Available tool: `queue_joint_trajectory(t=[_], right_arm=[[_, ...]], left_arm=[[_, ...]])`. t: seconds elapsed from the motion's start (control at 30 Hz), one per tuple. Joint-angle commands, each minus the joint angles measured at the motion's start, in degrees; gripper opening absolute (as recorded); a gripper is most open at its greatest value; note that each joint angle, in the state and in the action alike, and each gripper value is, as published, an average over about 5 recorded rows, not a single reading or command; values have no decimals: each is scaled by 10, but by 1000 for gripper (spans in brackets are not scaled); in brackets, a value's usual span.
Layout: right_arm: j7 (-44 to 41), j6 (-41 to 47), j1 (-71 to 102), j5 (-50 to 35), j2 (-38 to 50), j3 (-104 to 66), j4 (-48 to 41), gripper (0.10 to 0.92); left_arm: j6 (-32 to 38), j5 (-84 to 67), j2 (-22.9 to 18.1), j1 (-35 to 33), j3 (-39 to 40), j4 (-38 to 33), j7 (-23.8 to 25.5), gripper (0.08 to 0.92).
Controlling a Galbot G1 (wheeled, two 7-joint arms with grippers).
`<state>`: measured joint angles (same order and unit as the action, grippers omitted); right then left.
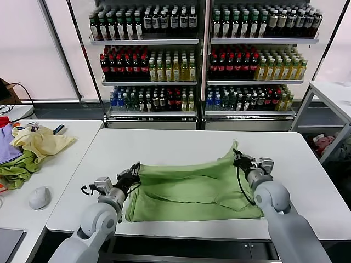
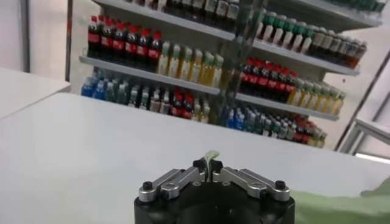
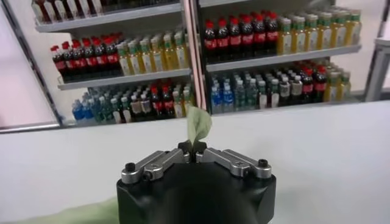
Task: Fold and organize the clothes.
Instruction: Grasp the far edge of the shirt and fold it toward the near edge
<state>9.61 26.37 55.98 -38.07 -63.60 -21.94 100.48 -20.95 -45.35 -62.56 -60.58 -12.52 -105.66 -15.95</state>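
Shirt is light, limp cotton; you have left gripper and right gripper each clenched on a far edge corner; maintain corner holds

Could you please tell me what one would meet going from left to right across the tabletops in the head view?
Pile of clothes → computer mouse → left gripper, shut on the shirt's edge → light green shirt → right gripper, shut on the shirt's opposite edge → bare white table.
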Motion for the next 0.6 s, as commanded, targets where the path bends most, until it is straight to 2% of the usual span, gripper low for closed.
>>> queue_joint_trajectory(t=[0.03,0.6], right_arm=[[13,15,134,8,7,-71,111,121],[37,45,148,80,-26,-45,108,133]], left_arm=[[-8,27,10,-63,-7,-39,11,101],[-21,86,7,-76,-7,-30,16,107]])
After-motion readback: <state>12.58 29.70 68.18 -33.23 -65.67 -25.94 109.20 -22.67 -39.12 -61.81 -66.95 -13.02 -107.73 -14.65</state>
